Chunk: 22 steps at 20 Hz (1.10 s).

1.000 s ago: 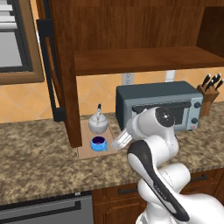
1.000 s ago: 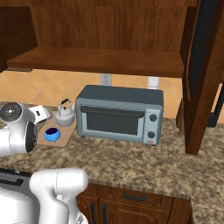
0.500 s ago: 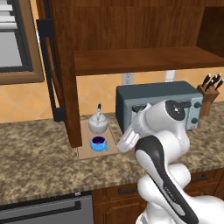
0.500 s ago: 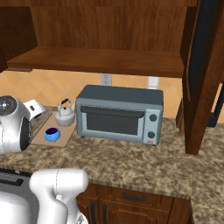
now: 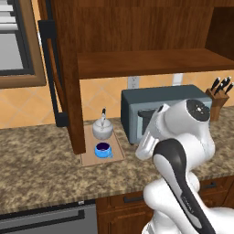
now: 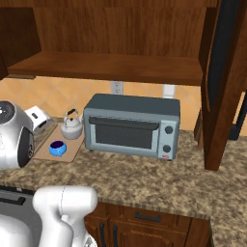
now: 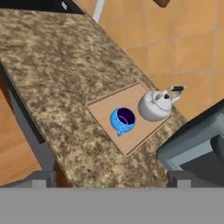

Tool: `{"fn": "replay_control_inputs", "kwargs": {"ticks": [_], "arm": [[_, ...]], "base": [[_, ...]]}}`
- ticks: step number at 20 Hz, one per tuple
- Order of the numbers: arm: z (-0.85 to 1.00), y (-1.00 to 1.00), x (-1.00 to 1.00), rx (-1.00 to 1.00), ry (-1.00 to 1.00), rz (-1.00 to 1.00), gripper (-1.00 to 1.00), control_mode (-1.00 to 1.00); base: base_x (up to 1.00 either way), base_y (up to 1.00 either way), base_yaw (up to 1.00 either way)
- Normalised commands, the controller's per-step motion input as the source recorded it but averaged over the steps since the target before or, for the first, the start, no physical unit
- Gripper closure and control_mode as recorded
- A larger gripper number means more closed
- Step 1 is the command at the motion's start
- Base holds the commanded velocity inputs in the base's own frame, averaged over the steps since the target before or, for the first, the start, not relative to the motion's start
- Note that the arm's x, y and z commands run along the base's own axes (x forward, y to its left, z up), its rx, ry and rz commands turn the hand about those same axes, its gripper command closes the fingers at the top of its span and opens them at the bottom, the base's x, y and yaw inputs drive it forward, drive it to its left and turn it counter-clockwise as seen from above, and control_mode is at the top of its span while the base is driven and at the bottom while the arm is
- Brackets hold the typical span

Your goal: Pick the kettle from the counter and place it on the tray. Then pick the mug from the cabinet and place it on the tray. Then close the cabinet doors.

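Observation:
The silvery-white kettle point(image 5: 103, 130) and the blue mug point(image 5: 103, 150) both stand on the tan tray point(image 5: 117, 154) on the speckled counter point(image 5: 36, 160). The hand view looks down on the kettle point(image 7: 154, 106), mug point(image 7: 123, 120) and tray point(image 7: 103, 111). My gripper point(image 7: 109, 181) hangs above and to the side of them, open, with nothing between its tips. In the left base view my gripper point(image 5: 143, 150) hovers right of the tray, in front of the toaster oven. The cabinet point(image 5: 146, 61) has both doors swung open: the left door point(image 5: 68, 77) and the right door point(image 6: 224, 82).
A grey toaster oven point(image 6: 130, 126) sits right of the tray under the cabinet shelf. A knife block point(image 5: 218, 95) stands at the far right. Wooden drawers point(image 5: 132, 199) run below the counter's dark front edge. The left door's lower edge hangs close to the tray.
My arm has drawn back and up a little from the tray. The kettle and mug have stayed put on it, and the gripper has stayed open.

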Motion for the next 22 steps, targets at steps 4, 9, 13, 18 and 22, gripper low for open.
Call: {"fn": "replay_control_inputs", "kwargs": {"ticks": [4, 9, 13, 18, 22], "arm": [[0.28, -0.48, -0.01, 0.01, -0.20, -0.13, -1.00, -1.00], [0.37, -0.53, -0.10, 0.16, -0.29, -0.27, -1.00, -1.00], [0.22, -0.61, -0.05, 0.31, -0.29, -0.28, -1.00, -1.00], [0.23, -0.69, -0.09, 0.42, -0.17, -0.24, -1.00, -1.00], [0.10, -0.68, -0.17, 0.39, -0.28, -0.18, -1.00, -1.00]], "base": [[0.00, 0.00, 0.00], [0.00, 0.00, 0.00], [0.00, 0.00, 0.00], [0.00, 0.00, 0.00], [0.00, 0.00, 0.00]]}}
